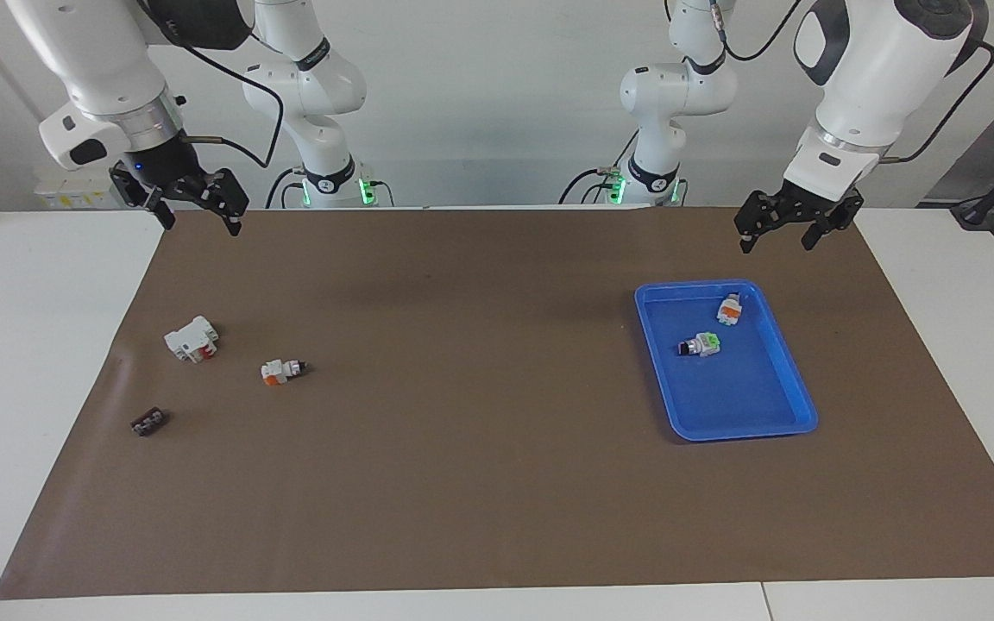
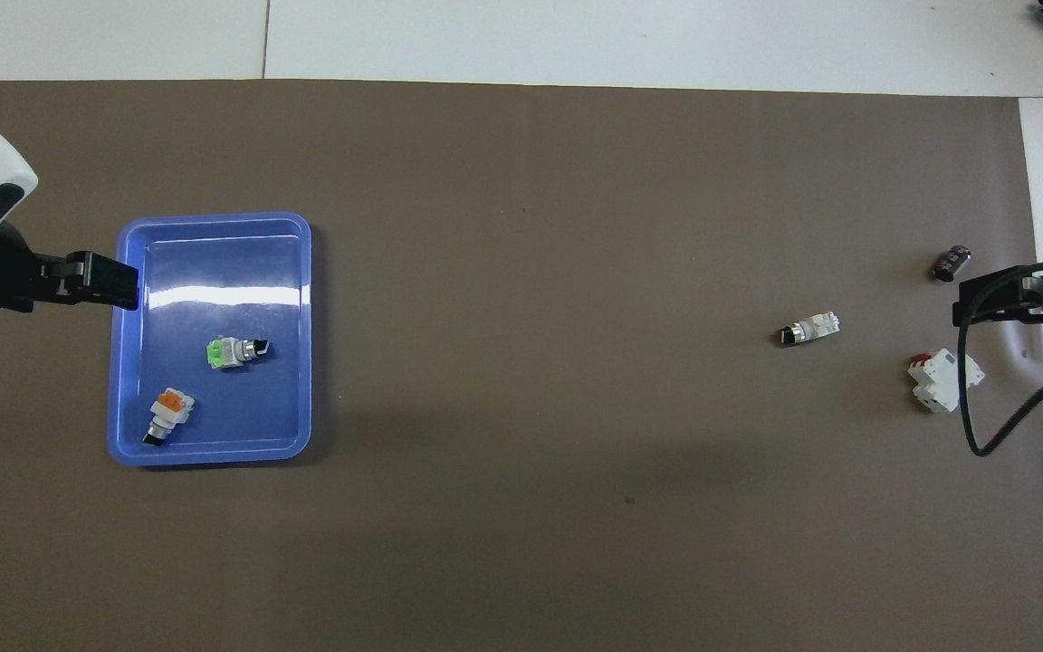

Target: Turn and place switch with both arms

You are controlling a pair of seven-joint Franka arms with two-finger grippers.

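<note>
The switch lies on the desk, well apart from the blue tray, not yet placed. Left gripper and right gripper hang spread, empty.

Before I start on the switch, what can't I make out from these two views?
- Small white push-button switch with orange end: orange not visible overhead; markings too small.
- Small dark part: too small to identify, both views.
- Blue plastic tray: overhead, left gripper covers part of its rim.
- Right gripper: overhead, cut off by the picture's edge.
</note>
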